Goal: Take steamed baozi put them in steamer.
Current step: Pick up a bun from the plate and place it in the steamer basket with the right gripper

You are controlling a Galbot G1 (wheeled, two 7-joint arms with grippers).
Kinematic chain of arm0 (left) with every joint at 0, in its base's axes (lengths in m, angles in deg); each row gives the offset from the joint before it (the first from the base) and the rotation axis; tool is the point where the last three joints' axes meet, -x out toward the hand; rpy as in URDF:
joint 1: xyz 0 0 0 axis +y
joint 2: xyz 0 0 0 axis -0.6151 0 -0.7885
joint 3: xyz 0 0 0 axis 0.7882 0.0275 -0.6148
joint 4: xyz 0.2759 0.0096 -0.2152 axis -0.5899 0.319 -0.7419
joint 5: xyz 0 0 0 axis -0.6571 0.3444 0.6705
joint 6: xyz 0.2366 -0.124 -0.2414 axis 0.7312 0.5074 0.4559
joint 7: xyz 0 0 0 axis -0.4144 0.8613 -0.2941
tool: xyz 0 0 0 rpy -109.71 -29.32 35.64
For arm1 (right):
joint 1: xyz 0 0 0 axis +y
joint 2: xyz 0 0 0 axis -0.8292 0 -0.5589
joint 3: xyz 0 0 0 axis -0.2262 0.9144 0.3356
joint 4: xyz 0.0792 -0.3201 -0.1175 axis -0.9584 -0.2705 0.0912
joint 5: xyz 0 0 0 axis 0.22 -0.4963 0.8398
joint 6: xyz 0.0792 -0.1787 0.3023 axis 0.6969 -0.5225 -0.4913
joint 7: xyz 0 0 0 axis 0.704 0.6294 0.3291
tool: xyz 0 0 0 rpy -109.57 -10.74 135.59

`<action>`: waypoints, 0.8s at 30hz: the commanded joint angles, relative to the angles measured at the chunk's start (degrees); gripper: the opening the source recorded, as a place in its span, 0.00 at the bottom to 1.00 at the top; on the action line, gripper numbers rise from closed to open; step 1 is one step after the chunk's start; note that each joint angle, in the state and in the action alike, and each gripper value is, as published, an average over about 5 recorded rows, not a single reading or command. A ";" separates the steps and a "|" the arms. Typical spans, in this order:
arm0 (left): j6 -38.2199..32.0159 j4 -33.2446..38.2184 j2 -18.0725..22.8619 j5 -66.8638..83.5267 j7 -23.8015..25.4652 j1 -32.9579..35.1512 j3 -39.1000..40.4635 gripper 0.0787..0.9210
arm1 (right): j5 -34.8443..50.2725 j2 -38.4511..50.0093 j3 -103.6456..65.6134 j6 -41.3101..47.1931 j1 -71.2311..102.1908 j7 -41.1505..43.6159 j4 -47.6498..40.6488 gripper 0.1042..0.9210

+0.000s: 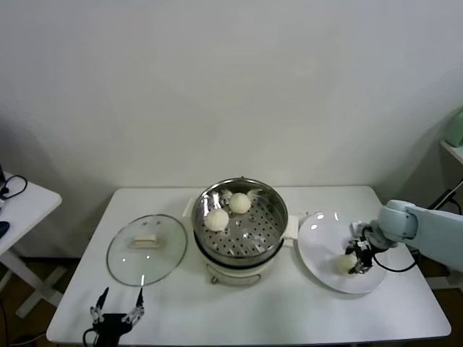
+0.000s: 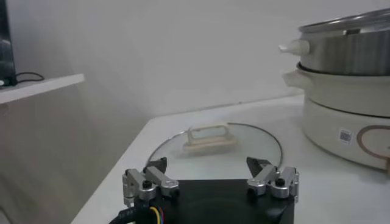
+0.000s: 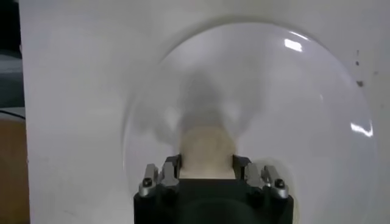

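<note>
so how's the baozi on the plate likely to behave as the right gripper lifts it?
Probably soft: the baozi looks like smooth dough, so the right gripper shut on it may dent it. Likely light for its size. Being round, it could roll on the glossy plate if it slips free.

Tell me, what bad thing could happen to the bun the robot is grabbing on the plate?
1. The right gripper is shut on a soft baozi; it might get squashed or slip out when lifted.
2. The plate sits beside the steamer, whose rim stands higher, so a low carry might bump the bun against it.
3. Two buns already lie inside; dropping it on them might dent them.
</note>
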State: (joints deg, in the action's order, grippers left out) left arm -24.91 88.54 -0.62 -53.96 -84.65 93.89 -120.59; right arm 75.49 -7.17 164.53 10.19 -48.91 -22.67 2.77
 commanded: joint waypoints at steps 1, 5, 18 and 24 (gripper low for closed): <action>0.14 0.47 0.09 0.01 0.02 0.13 -0.03 0.88 | 2.94 -1.64 15.24 -4.21 -24.29 4.06 4.81 0.58; 0.27 0.90 0.14 -0.03 0.06 0.14 -0.06 0.88 | 5.58 -5.57 21.62 -10.66 -40.30 9.19 7.02 0.57; -0.09 0.48 0.55 -0.62 0.00 0.29 0.29 0.88 | 1.62 -17.59 -0.39 -28.54 -48.09 16.16 21.99 0.58; -0.39 -0.21 0.47 -0.59 -0.15 0.28 0.21 0.88 | -9.17 -22.33 -1.95 -29.79 -38.60 12.40 30.15 0.58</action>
State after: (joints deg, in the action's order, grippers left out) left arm -25.25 88.63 -0.06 -54.55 -84.77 94.20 -120.39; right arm 75.93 -22.43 168.30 -12.96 -88.82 -10.20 20.68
